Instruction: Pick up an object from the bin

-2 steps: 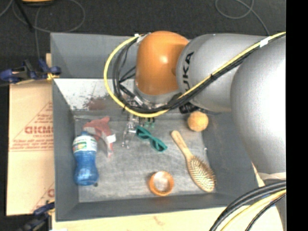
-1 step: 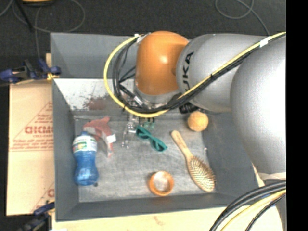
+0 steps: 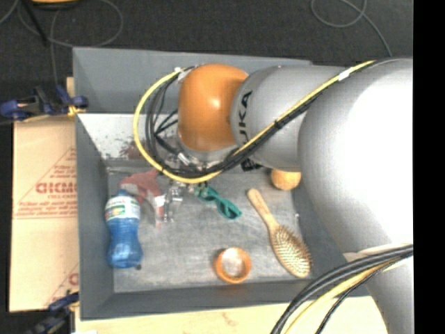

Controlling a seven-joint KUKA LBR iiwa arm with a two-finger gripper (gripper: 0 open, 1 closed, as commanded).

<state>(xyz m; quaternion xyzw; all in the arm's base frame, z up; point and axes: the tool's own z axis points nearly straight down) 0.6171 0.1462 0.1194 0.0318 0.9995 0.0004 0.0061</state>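
Reaching into the grey bin (image 3: 94, 186) from the right, the silver arm (image 3: 334, 131) covers much of the bin's far right part, its wrist capped by an orange cover (image 3: 208, 106) with black and yellow cables looped round it. In the camera view the gripper (image 3: 167, 204) sits low, just right of the cap end of a blue plastic bottle (image 3: 124, 232) lying against the left wall. Whether the gripper is spread or pressed together cannot be told, and nothing is seen pinched in it.

Nearest to it is a reddish flat piece (image 3: 142, 181), just beyond the bottle's cap end and touching or almost touching the gripper's left side. A green twisted thing (image 3: 221, 202) lies farther right of the bottle, past the gripper. A wooden hairbrush (image 3: 285, 242) lies well right of the bottle, bristles up and handle pointing toward the green thing. A small orange bowl (image 3: 233, 264) stands upright to the bottle's right near the front wall. A yellow-orange rounded thing (image 3: 285, 179) peeks from under the arm, far right of the bottle.
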